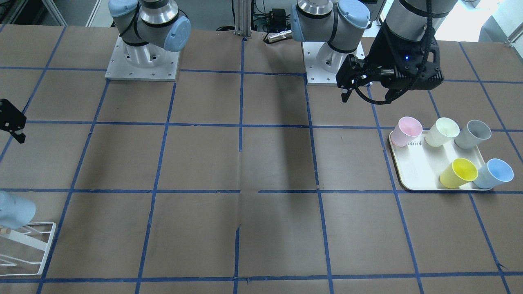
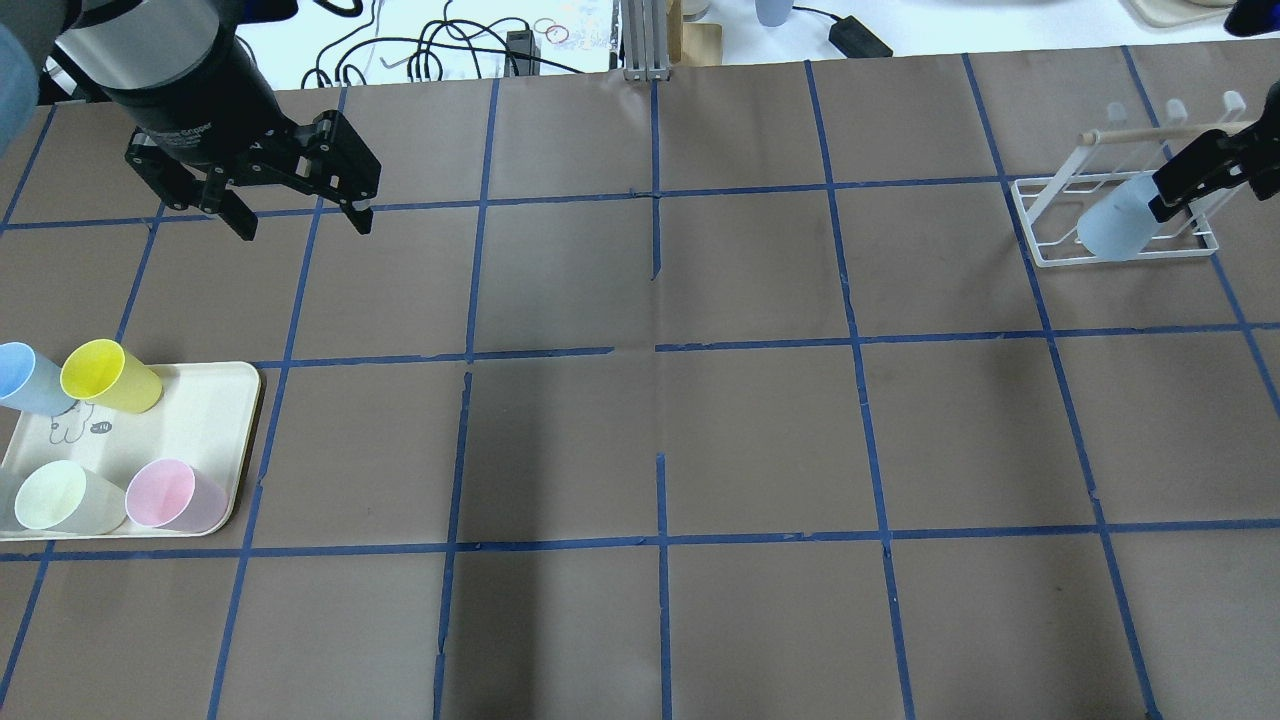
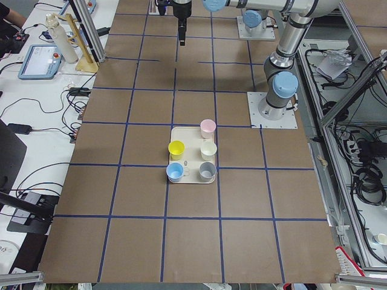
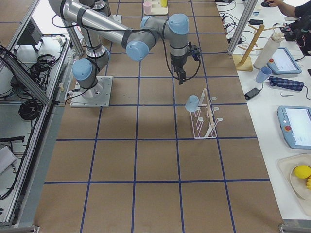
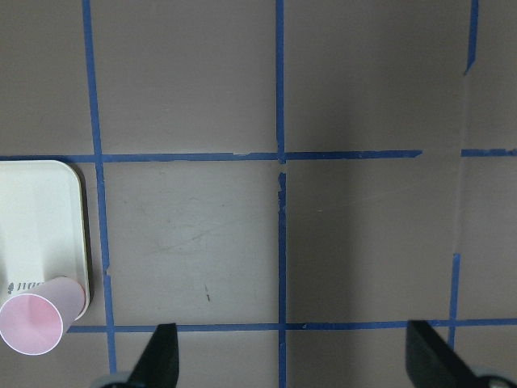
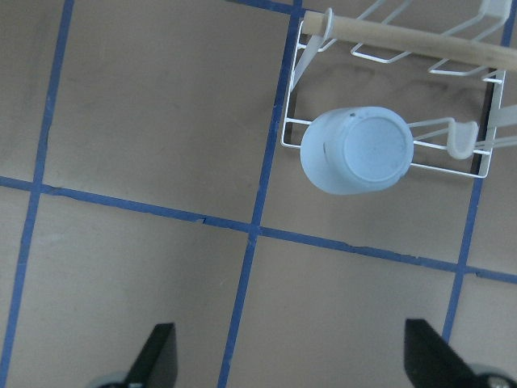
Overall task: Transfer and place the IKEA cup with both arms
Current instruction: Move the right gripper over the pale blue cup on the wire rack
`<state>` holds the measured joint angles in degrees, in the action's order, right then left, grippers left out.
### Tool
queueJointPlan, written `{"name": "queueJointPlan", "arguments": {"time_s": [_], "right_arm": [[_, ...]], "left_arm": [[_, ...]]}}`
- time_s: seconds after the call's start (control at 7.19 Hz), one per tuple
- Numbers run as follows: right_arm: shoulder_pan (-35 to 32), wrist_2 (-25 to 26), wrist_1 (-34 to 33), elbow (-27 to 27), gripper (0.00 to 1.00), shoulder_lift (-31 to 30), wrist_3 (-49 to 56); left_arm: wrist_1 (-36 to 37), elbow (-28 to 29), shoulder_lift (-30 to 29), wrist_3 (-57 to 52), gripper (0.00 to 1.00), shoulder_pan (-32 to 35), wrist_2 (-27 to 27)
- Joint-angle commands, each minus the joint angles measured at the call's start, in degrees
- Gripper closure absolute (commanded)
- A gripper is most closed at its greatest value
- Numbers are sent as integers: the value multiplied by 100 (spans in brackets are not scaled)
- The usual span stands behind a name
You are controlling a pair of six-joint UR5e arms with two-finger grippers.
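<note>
The IKEA cup [image 6: 355, 151] was found on the white wire rack [image 2: 1040, 215] at the robot's right end of the surface [image 2: 700, 430]. It was upended and tilted, apparently slipped over one of the rack's prongs, though the prong itself was hidden. In the right wrist view the cup's closed base was turned almost squarely toward the camera. Its long axis was therefore judged to run nearly along that camera's line of sight, not across the jaws.

The right gripper [image 6: 288, 326] was seen with its jaws wide apart and nothing between them. The cup lay ahead of the fingertips and a little toward that view's right, clear of both. The left gripper [image 2: 302, 226] was held above the surface at the opposite end, near the tray [image 2: 225, 400], its jaws likewise apart and empty. The right arm was thus by far the nearer to the cup.

A similar blue cup [image 2: 25, 378] stood upright on the tray among the others.

The placing was judged still to come. The next move would be expected to turn on the right jaws being brought closer to the cup without the base being brushed.
</note>
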<state>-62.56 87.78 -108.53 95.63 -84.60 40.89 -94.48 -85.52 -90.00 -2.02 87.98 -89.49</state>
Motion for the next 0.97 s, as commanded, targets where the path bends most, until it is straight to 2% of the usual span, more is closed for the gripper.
{"name": "queueJointPlan", "arguments": {"time_s": [0.0,0.28,0.56,0.83], "right_arm": [[77,-33,-493,0,0,416,313],[77,-77,-633,-18,0,637,314],[77,-16,-1176,-18,0,1023,349],[77,-59,-1206,-9,0,1138,340]], "left_arm": [[0,0,0,0,0,0,-7],[0,-18,9,0,0,0,-7],[0,0,9,0,0,0,2],[0,0,9,0,0,0,2]]}}
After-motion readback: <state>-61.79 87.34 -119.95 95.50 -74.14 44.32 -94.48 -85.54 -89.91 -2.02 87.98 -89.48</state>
